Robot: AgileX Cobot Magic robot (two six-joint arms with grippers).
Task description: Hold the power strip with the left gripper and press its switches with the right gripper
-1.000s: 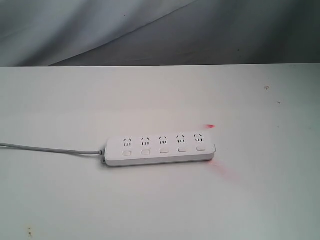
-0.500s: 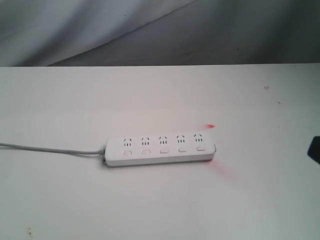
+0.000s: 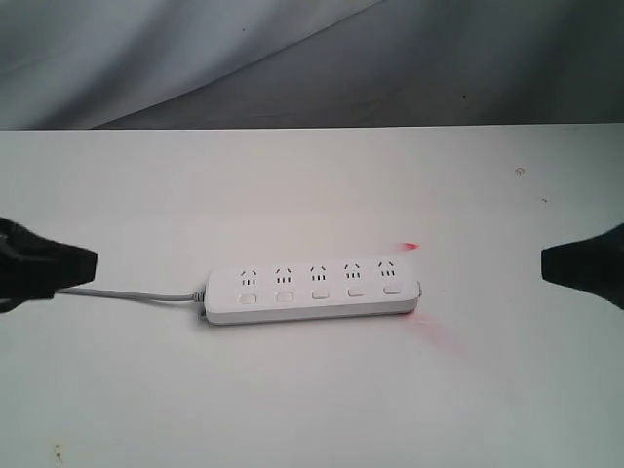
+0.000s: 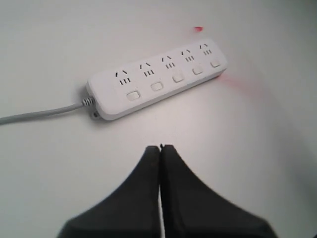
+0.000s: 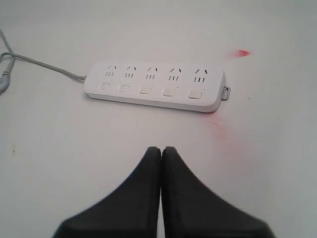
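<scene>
Both my arms have entered the exterior view within the last second: my left gripper (image 3: 83, 265) from the left edge, my right gripper (image 3: 558, 263) from the right edge; the approach has begun, contact has not. Both sets of fingers are pressed together and hold nothing; the left must spread before clamping. The power strip (image 3: 312, 290) lies flat mid-table (image 3: 292, 409), unmoved, well apart from both grippers; its cord (image 3: 127, 292) trails left; its five switches (image 3: 320, 292) face up, untouched. No container is in view.
</scene>
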